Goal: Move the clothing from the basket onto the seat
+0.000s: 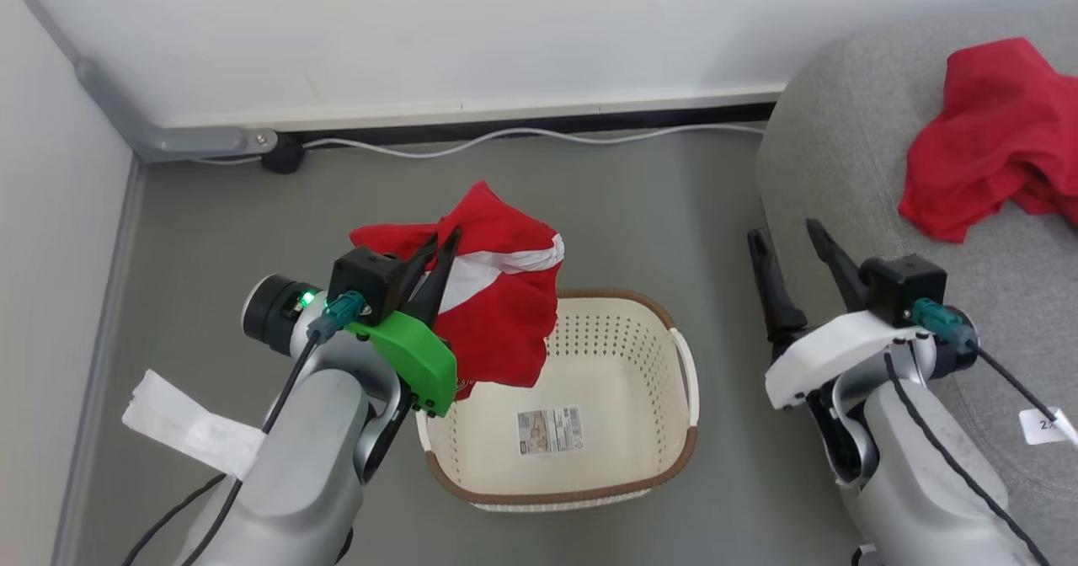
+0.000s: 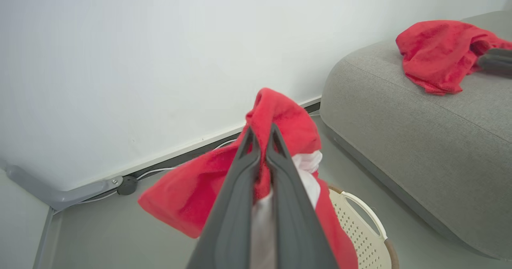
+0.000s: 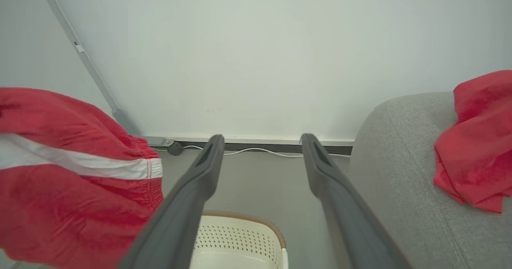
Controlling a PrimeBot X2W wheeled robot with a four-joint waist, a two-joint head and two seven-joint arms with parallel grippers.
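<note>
Red garment (image 1: 505, 313) clamped in left pincer (image 1: 448, 236) above basket (image 1: 674, 330).

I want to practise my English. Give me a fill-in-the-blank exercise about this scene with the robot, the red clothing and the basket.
1. The left gripper is shut on a red garment that has a broad ____ band.
2. The other red garment lies on the grey ____.
3. The right gripper is ____, with nothing between its fingers.
4. The basket holds no clothing; on its base is a ____.

Missing words: white; seat; open; sticker.
</note>
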